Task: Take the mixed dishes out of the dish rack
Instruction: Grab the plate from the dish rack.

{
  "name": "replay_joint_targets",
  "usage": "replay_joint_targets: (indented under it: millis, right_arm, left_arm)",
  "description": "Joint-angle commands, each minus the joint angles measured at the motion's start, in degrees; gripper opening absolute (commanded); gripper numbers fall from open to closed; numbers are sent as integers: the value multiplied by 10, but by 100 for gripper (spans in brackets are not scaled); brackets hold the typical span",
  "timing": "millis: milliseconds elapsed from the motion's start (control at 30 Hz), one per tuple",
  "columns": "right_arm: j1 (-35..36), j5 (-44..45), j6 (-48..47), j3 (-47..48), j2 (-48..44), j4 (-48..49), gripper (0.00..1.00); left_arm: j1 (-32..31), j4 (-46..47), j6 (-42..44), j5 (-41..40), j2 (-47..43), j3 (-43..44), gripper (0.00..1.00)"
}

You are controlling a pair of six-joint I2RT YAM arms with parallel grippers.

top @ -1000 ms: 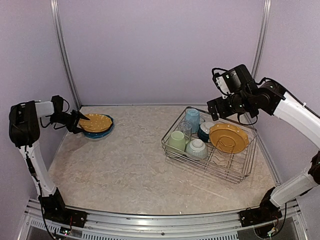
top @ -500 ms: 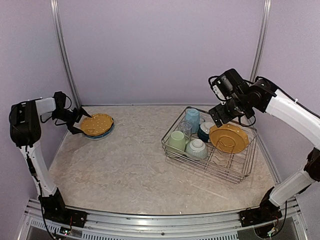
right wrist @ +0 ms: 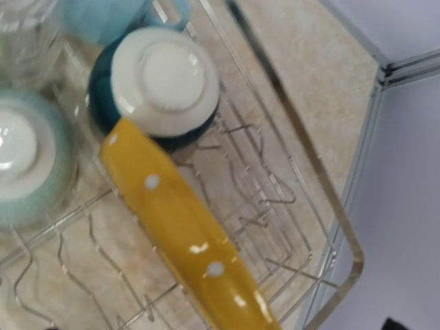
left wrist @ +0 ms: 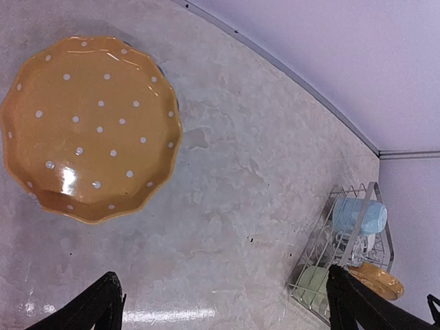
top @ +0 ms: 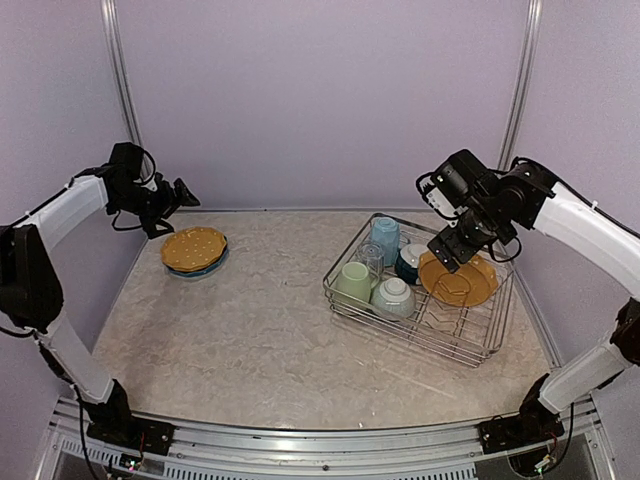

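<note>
A yellow dotted plate [top: 193, 246] lies on a blue plate [top: 210, 266] at the table's back left. My left gripper [top: 172, 210] hangs open above it, nothing between the fingers [left wrist: 103, 306]. The dish rack [top: 470, 345] at the right holds another yellow plate [top: 458, 277] on edge, a pale green mug [top: 353, 280], a teal bowl [top: 394, 295], a clear glass [top: 370, 258], a light blue mug [top: 385, 238] and an upturned dark-blue bowl [right wrist: 161, 86]. My right gripper [top: 450, 252] hovers open just over the racked yellow plate [right wrist: 185, 234].
Purple walls close in the back and both sides. Metal posts [top: 125, 100] stand at the back corners. The rack's raised wire rim [right wrist: 330, 199] runs close along the right wall.
My left gripper has opened, let go of the yellow plate on the stack, and lifted up and back. My right gripper has come down toward the yellow plate in the rack.
</note>
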Motion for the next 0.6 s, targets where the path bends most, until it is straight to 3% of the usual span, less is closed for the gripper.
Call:
replay_joint_targets:
  millis: [0, 233, 567]
  right_arm:
    - [-15, -49, -22, -27, -25, -18, 99]
    - [-49, -82, -66, -42, -12, -10, 98]
    - [-90, -105, -95, -27, 53, -2, 83]
  left_arm:
    - [-33, 16, 38, -27, -59, -29, 99]
    - [-58, 50, 53, -21, -144, -57, 99]
    - [-59, 73, 40, 21, -198, -68, 99]
